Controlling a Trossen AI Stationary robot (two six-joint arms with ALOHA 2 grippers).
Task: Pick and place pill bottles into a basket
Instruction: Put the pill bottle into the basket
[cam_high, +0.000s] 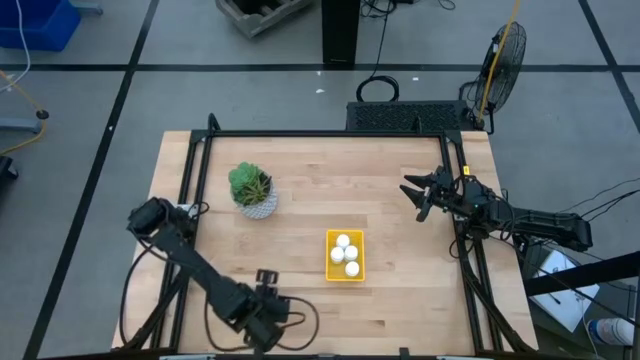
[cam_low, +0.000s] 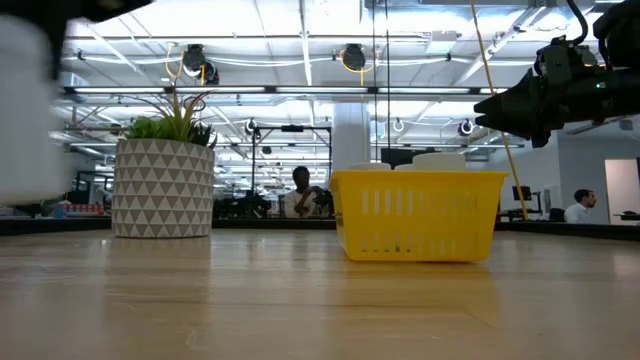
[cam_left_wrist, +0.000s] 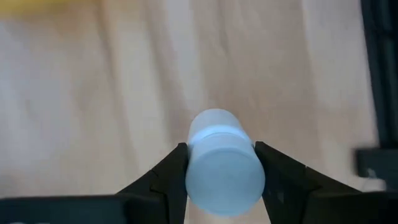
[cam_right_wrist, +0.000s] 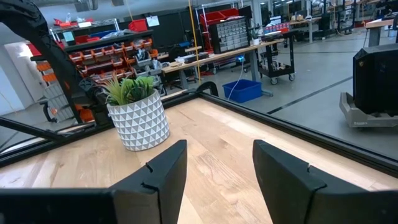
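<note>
Left end effector (cam_left_wrist: 221, 177) clamps a smooth white cylindrical pill bottle (cam_left_wrist: 222, 162) (matte); right end effector (cam_right_wrist: 217, 168) gapes.

Potted plant (cam_high: 252, 191) on table's (cam_high: 400, 180) far-left part; fan (cam_high: 506, 52) on floor.

surface: wooden table (cam_high: 390, 190) | on it: potted plant (cam_high: 252, 190), yellow basket (cam_high: 345, 270)

**No readable text in any view**

No lettering, label, brand, number or sign can be read. The pill bottle (cam_left_wrist: 224, 165) between the left gripper's fingers (cam_left_wrist: 168, 177) shows a blank white face. Red and white patches on the shelves behind the potted plant (cam_right_wrist: 138, 112) are too small to read.
</note>
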